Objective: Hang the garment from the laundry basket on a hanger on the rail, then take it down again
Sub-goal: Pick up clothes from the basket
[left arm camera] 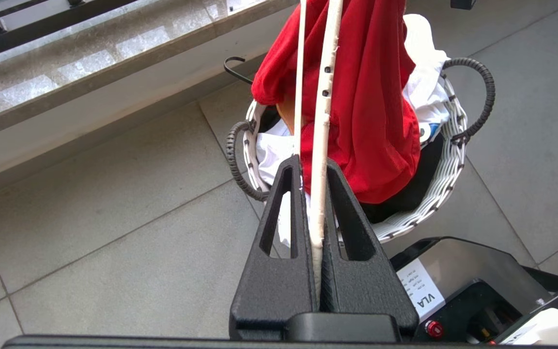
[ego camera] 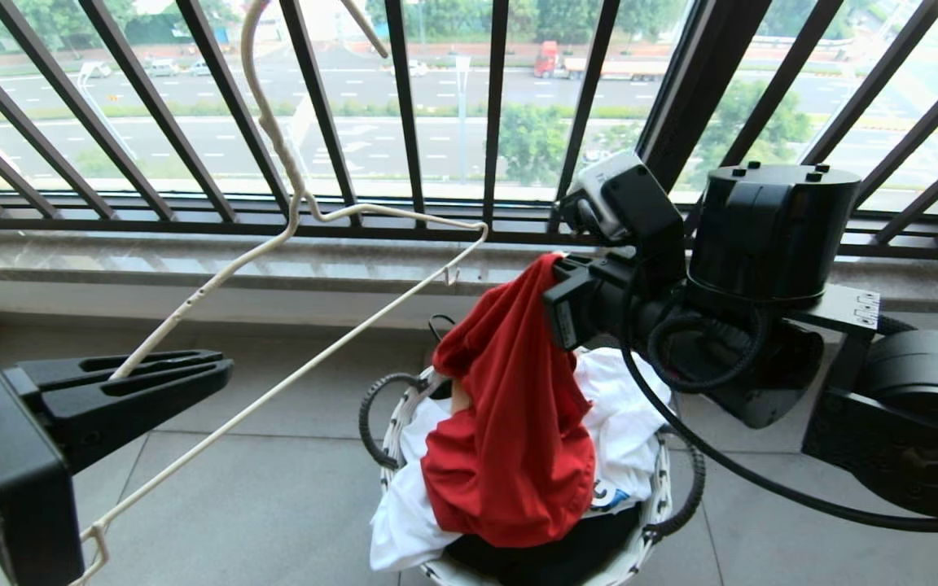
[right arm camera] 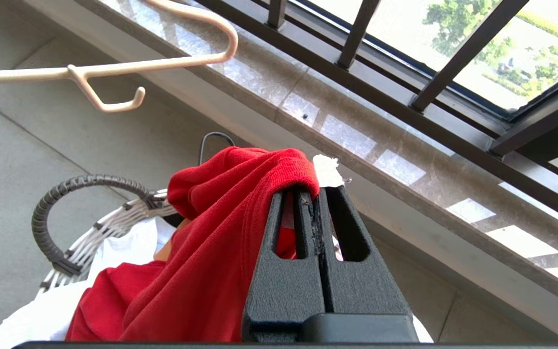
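Hanging bunched, red garment | white neck label at right gripper

bright, even daylight comes in through the window railing, washing out the street beyond; the floor tiles show soft shadows, everything sharp.

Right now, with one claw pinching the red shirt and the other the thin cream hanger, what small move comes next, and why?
Probably the right gripper lifts the red T-shirt higher, clear of the round white basket. Its hem sits in the basket, and the thin cream wire hanger, clamped in the left gripper, waits off to the side.
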Motion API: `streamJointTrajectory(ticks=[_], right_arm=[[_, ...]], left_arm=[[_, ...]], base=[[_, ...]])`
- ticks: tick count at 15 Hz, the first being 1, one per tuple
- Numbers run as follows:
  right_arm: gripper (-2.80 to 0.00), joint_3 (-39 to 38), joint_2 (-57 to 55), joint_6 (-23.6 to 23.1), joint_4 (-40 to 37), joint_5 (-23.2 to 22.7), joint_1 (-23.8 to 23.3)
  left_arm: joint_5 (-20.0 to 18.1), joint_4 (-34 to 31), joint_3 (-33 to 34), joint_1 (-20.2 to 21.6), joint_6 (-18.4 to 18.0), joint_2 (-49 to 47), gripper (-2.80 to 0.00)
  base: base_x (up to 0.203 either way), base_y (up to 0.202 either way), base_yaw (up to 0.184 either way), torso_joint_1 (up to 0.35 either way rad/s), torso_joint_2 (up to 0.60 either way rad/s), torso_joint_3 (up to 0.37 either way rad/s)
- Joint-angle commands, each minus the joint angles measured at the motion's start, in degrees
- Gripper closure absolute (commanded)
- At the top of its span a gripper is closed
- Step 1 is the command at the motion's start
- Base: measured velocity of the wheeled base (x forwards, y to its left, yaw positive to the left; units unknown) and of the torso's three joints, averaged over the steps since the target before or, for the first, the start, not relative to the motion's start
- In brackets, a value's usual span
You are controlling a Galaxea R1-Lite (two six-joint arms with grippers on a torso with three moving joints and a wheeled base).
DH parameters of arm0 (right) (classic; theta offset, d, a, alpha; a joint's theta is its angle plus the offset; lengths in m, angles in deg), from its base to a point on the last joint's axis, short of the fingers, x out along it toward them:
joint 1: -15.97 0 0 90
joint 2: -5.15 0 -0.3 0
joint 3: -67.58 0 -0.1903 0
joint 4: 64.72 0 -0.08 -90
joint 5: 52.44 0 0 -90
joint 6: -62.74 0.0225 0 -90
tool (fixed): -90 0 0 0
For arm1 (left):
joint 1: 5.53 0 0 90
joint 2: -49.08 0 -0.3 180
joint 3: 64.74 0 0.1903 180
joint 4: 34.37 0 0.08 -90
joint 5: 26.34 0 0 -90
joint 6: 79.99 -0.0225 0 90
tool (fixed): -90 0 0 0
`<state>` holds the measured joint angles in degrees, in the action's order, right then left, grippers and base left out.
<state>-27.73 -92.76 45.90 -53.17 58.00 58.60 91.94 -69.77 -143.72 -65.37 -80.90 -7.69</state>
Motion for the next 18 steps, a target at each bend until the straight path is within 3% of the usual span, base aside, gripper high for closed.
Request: streamJointTrajectory(ticks=[1, 8, 11, 14, 18], right_arm=[[0.00, -0.15, 0.95, 0.05, 0.15, -1.02, -0.44], [0.00, 0.27, -1.23, 0.78, 0.35, -1.27, -0.35], [0.00, 0.99, -3.80, 0.90, 4.71, -1.34, -0.36], [0.00, 1.61, -5.10, 0.66, 7.28, -1.29, -0.27], [0.00, 0.64, -4.93, 0.59, 7.52, -1.02, 0.05]], left_arm=[[0.19, -0.10, 0.07, 0.08, 0.10, -0.97, 0.00], [0.46, -0.17, -0.11, 0.70, -0.24, -0.57, 0.00], [0.46, -0.11, -0.28, 1.14, -0.15, -1.41, 0.00], [0.76, -0.19, -0.32, 4.77, -0.77, -2.14, 0.00], [5.01, -0.27, -0.47, 6.85, -2.35, -3.17, 0.00]], base=[[0.000, 0.000, 0.000, 0.000, 0.00, 0.000], [0.000, 0.000, 0.000, 0.000, 0.00, 0.000], [0.000, 0.000, 0.000, 0.000, 0.00, 0.000], [0.000, 0.000, 0.000, 0.004, 0.00, 0.105], [0.000, 0.000, 0.000, 0.001, 0.00, 0.197]])
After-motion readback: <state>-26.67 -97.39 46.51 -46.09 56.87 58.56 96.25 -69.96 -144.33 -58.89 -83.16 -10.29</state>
